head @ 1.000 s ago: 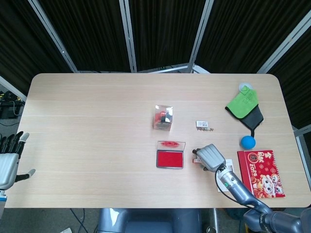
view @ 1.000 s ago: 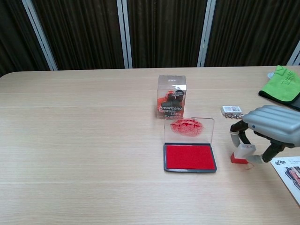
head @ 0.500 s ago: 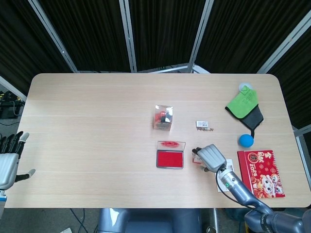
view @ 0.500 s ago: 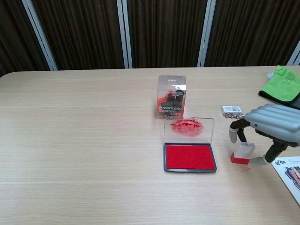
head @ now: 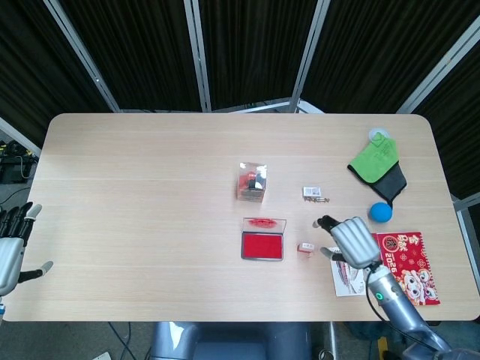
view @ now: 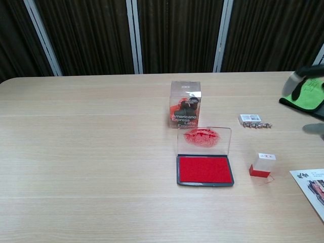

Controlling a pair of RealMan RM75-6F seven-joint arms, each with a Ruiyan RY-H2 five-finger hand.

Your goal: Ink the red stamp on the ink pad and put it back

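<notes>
The red stamp (view: 262,165) is seen standing upright on the table (view: 91,152), just right of the ink pad (view: 205,169), touched by nothing. The right hand (head: 352,240) is held released, fingers apart, beside the stamp. The left hand (head: 10,247) is seen spread and empty off the table's left edge.

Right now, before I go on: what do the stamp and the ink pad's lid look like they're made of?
The stamp looks like clear hard plastic on a red base: the upper block is see-through and glossy. The ink pad lid also seems clear rigid plastic: it stands open, the table shows through it, and red ink is smeared on it. The tray looks like dark plastic; its red pad appears matte, likely felt or foam.
</notes>
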